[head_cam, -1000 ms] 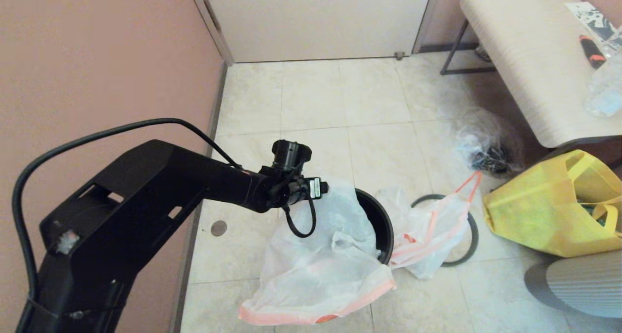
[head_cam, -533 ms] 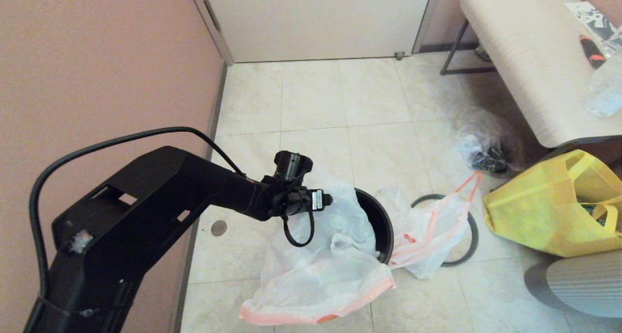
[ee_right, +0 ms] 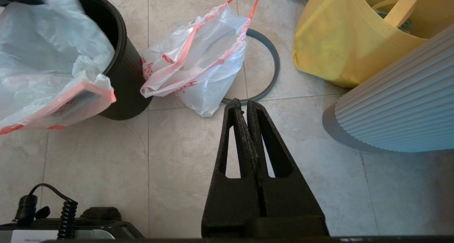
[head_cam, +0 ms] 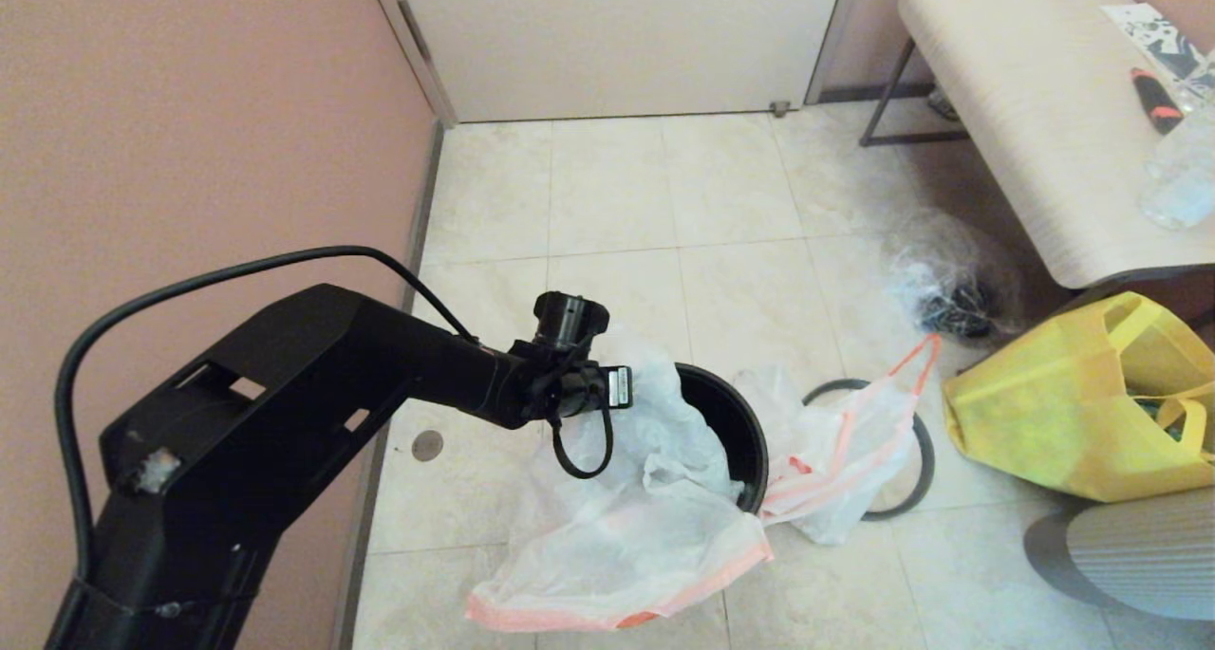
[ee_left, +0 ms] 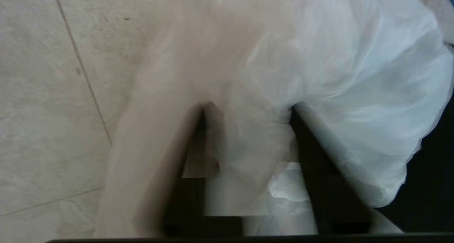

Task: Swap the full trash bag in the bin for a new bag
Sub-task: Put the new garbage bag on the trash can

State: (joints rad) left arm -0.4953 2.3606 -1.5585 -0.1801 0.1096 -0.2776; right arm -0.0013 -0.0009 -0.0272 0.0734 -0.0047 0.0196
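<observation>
The black bin [head_cam: 750, 441] [ee_right: 122, 76] stands on the tiled floor. The new bag [head_cam: 617, 536] [ee_right: 46, 65] [ee_left: 337, 76] hangs over its left rim and down its outside, with the orange hem near the floor. My left gripper [ee_left: 248, 110] is closing above that rim, and the film is draped over and between its dark fingers [ee_left: 315, 165]. In the head view the bag hides those fingers. The full trash bag [head_cam: 840, 455] [ee_right: 198, 69] lies right of the bin, on the grey ring [head_cam: 923, 460] [ee_right: 271, 76]. My right gripper [ee_right: 244, 103] hovers shut and empty just before that ring.
A yellow tote [head_cam: 1054, 413] stands at the right, with a clear bag of dark items [head_cam: 949, 294] behind it under a bench [head_cam: 1025, 119]. A ribbed pale round base [head_cam: 1139, 555] sits at the near right. The pink wall [head_cam: 190, 109] runs close on the left.
My left arm dropped a little, and the new bag's film shifted to the left. More of the bin's black opening now shows.
</observation>
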